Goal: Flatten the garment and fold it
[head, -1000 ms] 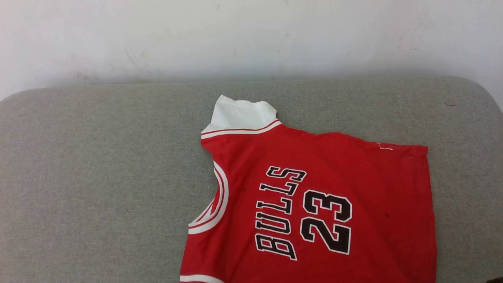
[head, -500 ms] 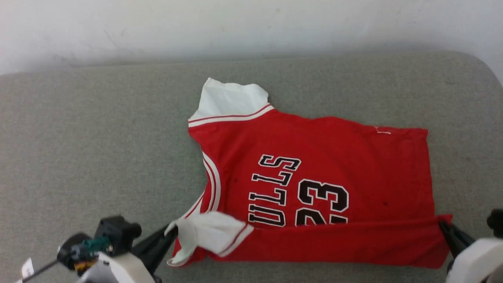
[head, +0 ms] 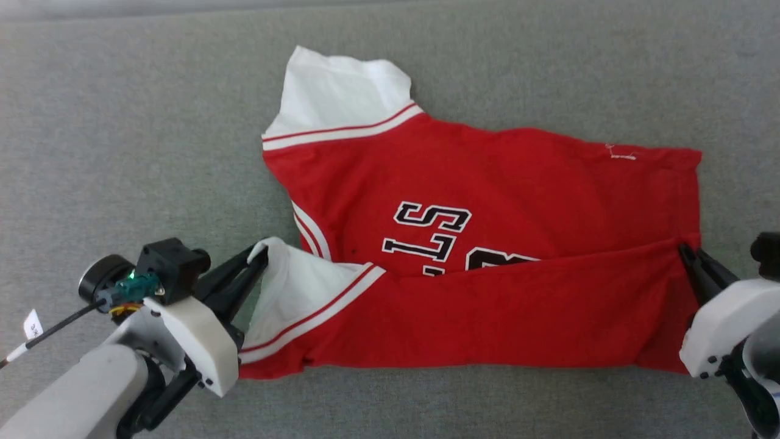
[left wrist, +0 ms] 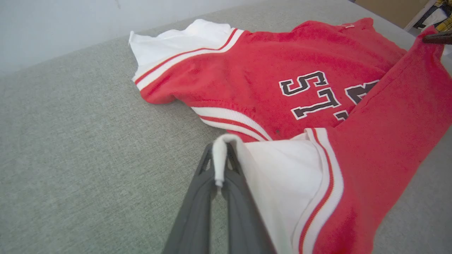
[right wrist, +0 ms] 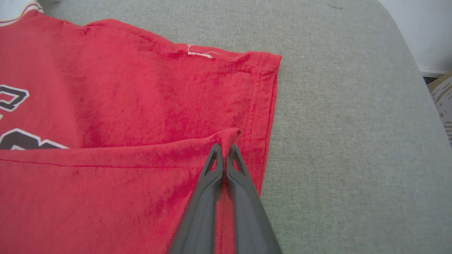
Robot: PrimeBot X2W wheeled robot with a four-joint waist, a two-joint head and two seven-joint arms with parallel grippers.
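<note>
**Left claw** [head: 261, 251]: jaws closed tight on the white edge of the near sleeve [head: 292, 292]. **Right claw** [head: 687, 251]: jaws likewise pinched shut, on the near hem corner [right wrist: 229, 135] of the shirt [head: 487, 177]. Between the two claws the near long edge of the shirt is lifted and drawn as a band across the chest. Its plain red back faces up and covers the lower half of the lettering [head: 429, 231]. The rest of the shirt lies front-up and fairly flat on the grey cushion [head: 122, 152], neck toward the robot's left, hem toward its right. The far sleeve [head: 341, 91] is spread out beyond the body.

**Progress, as judged:** flattening looks done apart from slight ripples. The first lengthwise fold is under way, roughly half laid over, with neither corner set down.

**Left to do:** lay the band down and let go, tuck in the far sleeve and far side, then fold across the length
</note>
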